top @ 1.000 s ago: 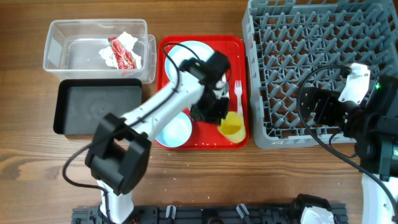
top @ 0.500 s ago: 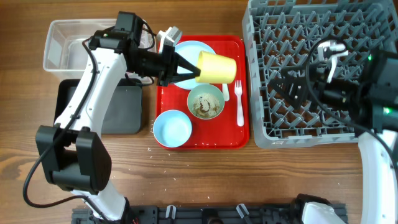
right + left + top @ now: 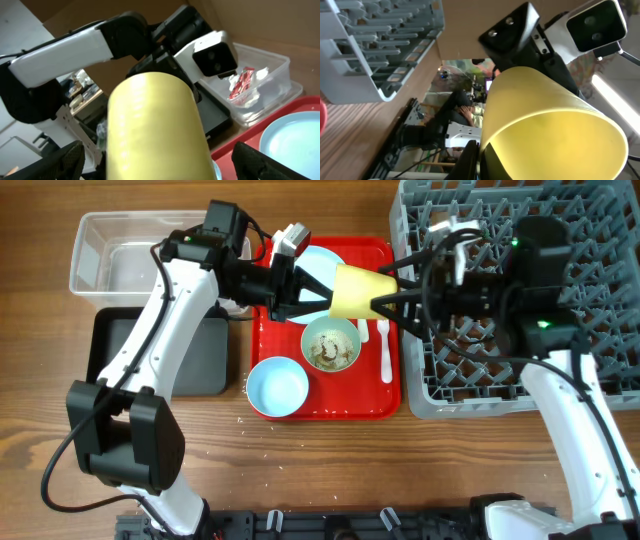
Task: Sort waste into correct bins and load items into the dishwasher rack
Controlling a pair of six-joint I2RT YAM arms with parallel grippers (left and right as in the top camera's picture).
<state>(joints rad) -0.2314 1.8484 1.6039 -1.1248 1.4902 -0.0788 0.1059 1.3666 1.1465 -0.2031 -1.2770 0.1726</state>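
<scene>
Cup (image 3: pixel 355 290): yellow, lying sideways in the air above the red tray (image 3: pixel 385 408). Your left gripper (image 3: pixel 322 295) is clamped on one end of it. Your right gripper (image 3: pixel 388 300) has its fingers spread wide on either side of the other end, not closed on it.
Green bowl (image 3: pixel 330 347), blue bowl (image 3: pixel 277 387), plate (image 3: pixel 312 258), white cutlery (image 3: pixel 386 352): on the tray.
Rack (image 3: pixel 500 220): just right of the tray.
Napkin (image 3: pixel 245 82): in the clear tub (image 3: pixel 100 275).

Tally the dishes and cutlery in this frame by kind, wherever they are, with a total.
Plate: 1, light blue plate
Bowls: 2, pale green bowl, light blue bowl
Cup: 1, yellow cup
Cutlery: 2, white fork, white spoon
Total: 6
</scene>
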